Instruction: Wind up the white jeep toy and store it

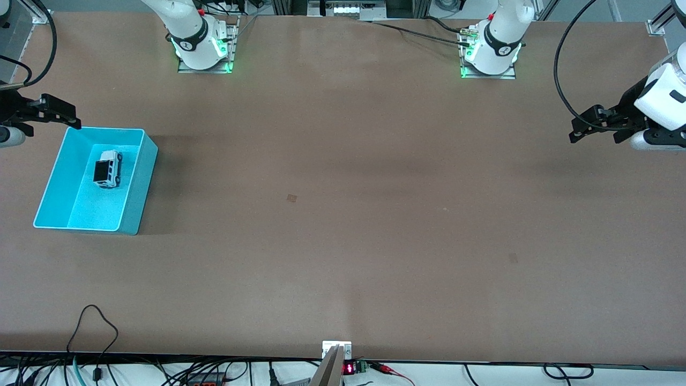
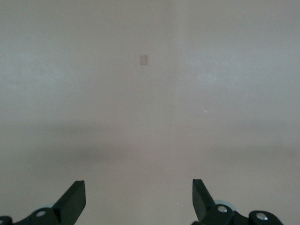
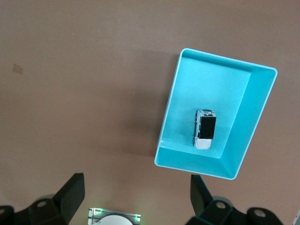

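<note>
The white jeep toy (image 1: 107, 169) with its black roof panel sits upright inside the turquoise bin (image 1: 142, 182), at the right arm's end of the table. It also shows in the right wrist view (image 3: 205, 129), in the bin (image 3: 211, 89). My right gripper (image 1: 59, 112) is open and empty, up in the air just off the bin's corner nearest the right arm's base; its own view shows the jaws wide apart (image 3: 137, 187) over bare table. My left gripper (image 1: 594, 128) is open and empty, over bare table at the left arm's end (image 2: 139, 192).
The brown table carries a small square mark (image 1: 291, 198) near its middle, also seen in the left wrist view (image 2: 144, 59). The arm bases (image 1: 203, 51) (image 1: 490, 56) stand along the edge farthest from the front camera. Cables (image 1: 96, 321) lie at the nearest edge.
</note>
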`<state>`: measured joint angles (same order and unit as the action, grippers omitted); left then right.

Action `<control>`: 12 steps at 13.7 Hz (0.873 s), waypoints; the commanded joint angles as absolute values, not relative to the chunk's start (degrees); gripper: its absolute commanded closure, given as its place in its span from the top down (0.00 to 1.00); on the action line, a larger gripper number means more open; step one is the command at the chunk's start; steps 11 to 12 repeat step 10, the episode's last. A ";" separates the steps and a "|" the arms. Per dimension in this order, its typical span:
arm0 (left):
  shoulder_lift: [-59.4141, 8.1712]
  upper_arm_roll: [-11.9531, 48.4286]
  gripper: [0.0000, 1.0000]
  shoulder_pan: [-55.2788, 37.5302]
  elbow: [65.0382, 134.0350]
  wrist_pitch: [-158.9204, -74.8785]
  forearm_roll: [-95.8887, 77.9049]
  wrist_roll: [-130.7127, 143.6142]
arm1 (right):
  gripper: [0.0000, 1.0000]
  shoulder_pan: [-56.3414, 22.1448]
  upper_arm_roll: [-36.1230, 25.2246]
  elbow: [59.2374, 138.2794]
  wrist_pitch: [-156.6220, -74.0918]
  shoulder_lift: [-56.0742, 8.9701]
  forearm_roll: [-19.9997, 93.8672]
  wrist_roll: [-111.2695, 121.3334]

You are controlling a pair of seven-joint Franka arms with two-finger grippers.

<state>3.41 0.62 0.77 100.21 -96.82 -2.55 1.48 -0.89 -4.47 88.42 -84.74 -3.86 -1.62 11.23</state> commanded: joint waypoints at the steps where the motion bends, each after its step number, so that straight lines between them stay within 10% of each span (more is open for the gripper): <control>1: 4.13 0.62 1.00 0.53 100.02 -96.59 -1.41 1.14 | 1.00 0.18 -3.51 87.72 -83.50 -3.08 -1.14 7.39; 12: 4.13 0.70 1.00 0.53 100.02 -96.77 -1.41 1.14 | 1.00 0.18 -3.43 87.71 -84.20 -2.90 -1.06 6.94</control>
